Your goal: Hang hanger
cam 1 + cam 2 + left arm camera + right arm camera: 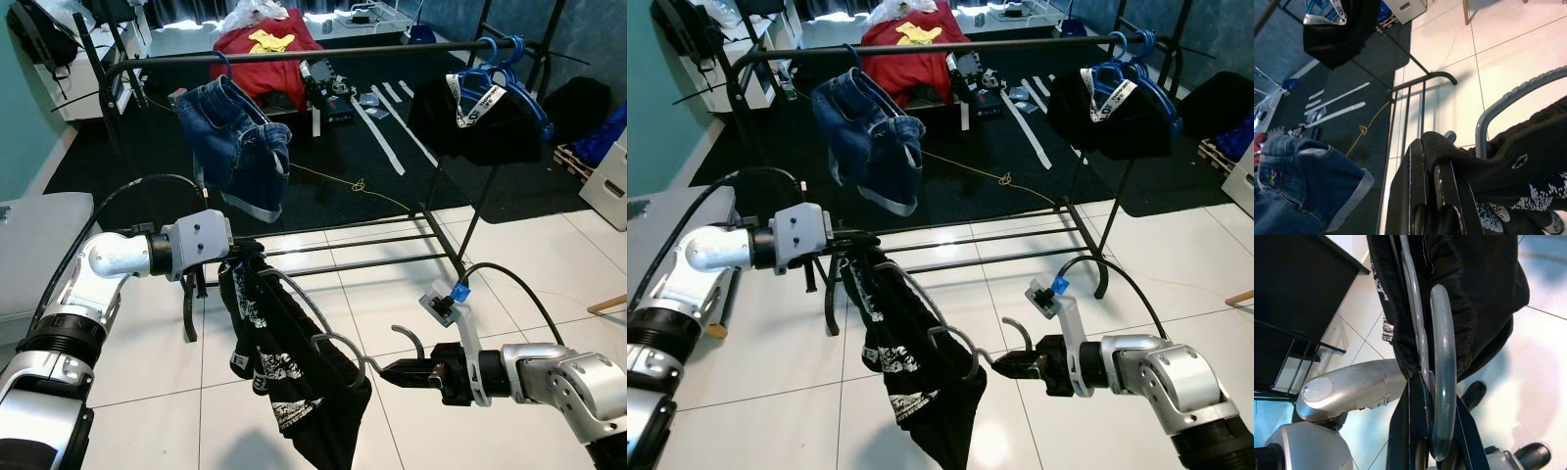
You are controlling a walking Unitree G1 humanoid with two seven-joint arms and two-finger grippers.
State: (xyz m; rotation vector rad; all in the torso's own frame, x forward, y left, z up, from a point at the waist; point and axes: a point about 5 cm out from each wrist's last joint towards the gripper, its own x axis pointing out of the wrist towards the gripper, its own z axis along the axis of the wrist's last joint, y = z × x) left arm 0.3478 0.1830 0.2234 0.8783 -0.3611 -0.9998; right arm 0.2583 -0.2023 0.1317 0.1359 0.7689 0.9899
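A grey plastic hanger (338, 348) carries a black printed garment (284, 382) and hangs low between my two arms, above the white tiles. My right gripper (387, 373) is shut on the hanger just below its hook (409, 338). My left gripper (245, 252) is shut on the garment's upper edge at the hanger's far end. In the right wrist view the grey hanger (1442, 362) runs between the black fingers (1410, 431). Behind stands the black clothes rack, its top rail (323, 54) holding denim shorts (235, 147) and a black garment on blue hangers (490, 98).
The rack's lower bars (343, 250) and leg (188, 304) stand close behind my grippers. A grey mattress edge (29, 245) lies at the left. Red cloth (265, 59) and clutter sit on the dark carpet beyond. White tiles spread at the right.
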